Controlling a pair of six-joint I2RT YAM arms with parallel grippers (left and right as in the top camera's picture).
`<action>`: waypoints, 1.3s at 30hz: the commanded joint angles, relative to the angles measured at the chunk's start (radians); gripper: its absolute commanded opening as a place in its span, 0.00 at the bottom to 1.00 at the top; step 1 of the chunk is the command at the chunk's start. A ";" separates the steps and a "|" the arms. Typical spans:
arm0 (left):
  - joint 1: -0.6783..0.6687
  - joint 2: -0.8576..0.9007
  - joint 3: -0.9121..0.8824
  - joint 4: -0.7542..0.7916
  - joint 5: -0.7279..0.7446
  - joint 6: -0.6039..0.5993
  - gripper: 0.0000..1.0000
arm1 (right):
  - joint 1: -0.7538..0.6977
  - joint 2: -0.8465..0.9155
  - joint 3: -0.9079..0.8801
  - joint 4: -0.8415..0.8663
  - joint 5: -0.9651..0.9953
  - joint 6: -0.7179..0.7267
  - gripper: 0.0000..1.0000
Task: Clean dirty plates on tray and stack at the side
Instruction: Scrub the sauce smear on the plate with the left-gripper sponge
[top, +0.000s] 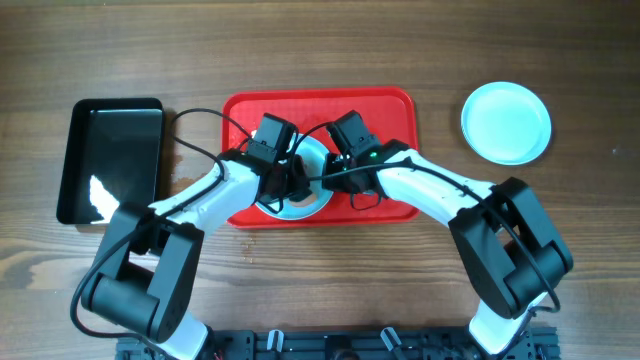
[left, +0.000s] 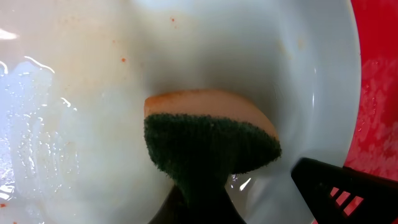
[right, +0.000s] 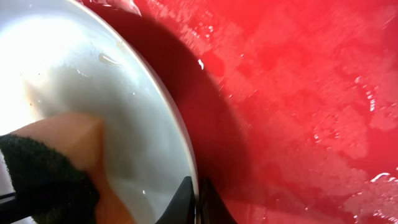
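A pale plate (top: 308, 190) lies on the red tray (top: 390, 115), mostly hidden under both grippers. My left gripper (top: 283, 180) is shut on a sponge (left: 211, 140), orange with a dark green scrub side, pressed on the wet plate (left: 205, 56), which carries small orange specks. My right gripper (top: 335, 165) is shut on the plate's rim (right: 180, 140), one finger inside and one outside. The sponge also shows in the right wrist view (right: 56, 162). A clean plate (top: 506, 122) lies on the table to the right of the tray. A third plate is not in view.
A glossy black tray (top: 110, 160) lies on the wooden table left of the red tray. The red tray's surface (right: 298, 93) is wet with droplets. Both arms cross over the front of the tray.
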 joint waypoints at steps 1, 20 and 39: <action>-0.005 0.062 -0.009 -0.033 -0.066 -0.020 0.04 | -0.003 0.034 -0.013 -0.011 0.036 0.003 0.04; 0.158 0.013 0.036 -0.290 -0.444 0.022 0.04 | -0.003 0.034 -0.013 -0.009 0.040 0.003 0.04; 0.018 -0.051 0.053 0.014 -0.032 0.020 0.04 | -0.003 0.034 -0.013 -0.008 0.043 0.003 0.04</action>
